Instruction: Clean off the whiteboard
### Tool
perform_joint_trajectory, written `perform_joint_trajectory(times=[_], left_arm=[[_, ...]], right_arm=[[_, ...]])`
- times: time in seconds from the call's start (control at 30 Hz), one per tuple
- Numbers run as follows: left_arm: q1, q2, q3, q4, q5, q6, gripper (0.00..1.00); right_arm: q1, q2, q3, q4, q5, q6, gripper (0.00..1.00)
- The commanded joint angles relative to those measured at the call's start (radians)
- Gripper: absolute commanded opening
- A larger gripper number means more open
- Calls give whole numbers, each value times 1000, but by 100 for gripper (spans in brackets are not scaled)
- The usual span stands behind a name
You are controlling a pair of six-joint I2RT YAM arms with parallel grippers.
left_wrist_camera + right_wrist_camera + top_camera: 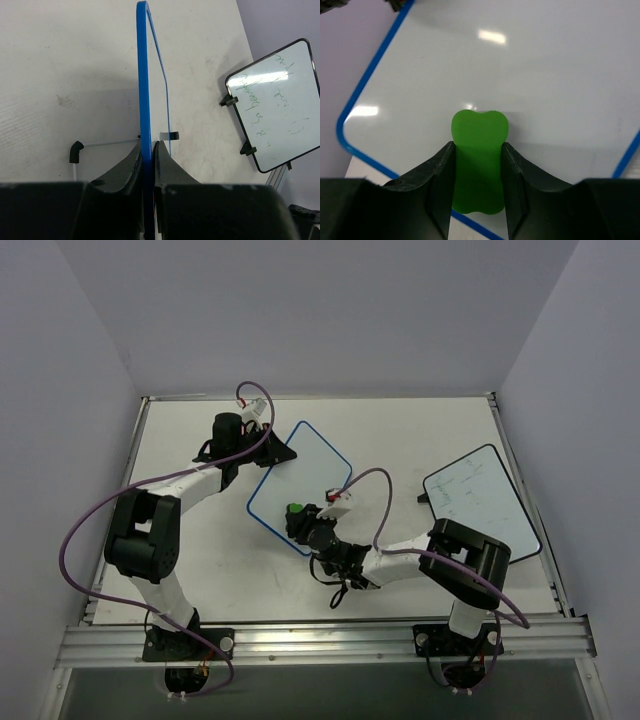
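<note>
The whiteboard (300, 485), white with a thin blue frame, stands tilted at the table's middle. My left gripper (272, 452) is shut on its upper left edge; in the left wrist view the blue frame (144, 100) runs edge-on between the fingers, gripper (148, 150). My right gripper (298, 520) is shut on a green eraser (296, 509) at the board's lower edge. In the right wrist view the eraser (479, 160) is held in front of the board's face (530, 75), gripper (479, 150). No handwriting shows on the face seen there.
A second white board with a black frame and faint green scribbles (478, 500) lies at the right of the table; it also shows in the left wrist view (277, 107). White walls enclose the table. A metal rail (330, 640) runs along the near edge.
</note>
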Motion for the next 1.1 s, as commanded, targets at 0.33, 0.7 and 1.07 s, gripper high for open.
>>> perform_joint_trajectory(times=[0.33,0.7,1.07], left_arm=[[-80,36,-36,-111,15,109,2],[-80,39,-36,-113,12,111,2],[-80,28,-27,-131,7,106,2]], right_arm=[[47,68,0,-197,-163,32,0],[-125,69,-182,-70,-234,80,0],[-163,56,-133,-113,-254,43,0]])
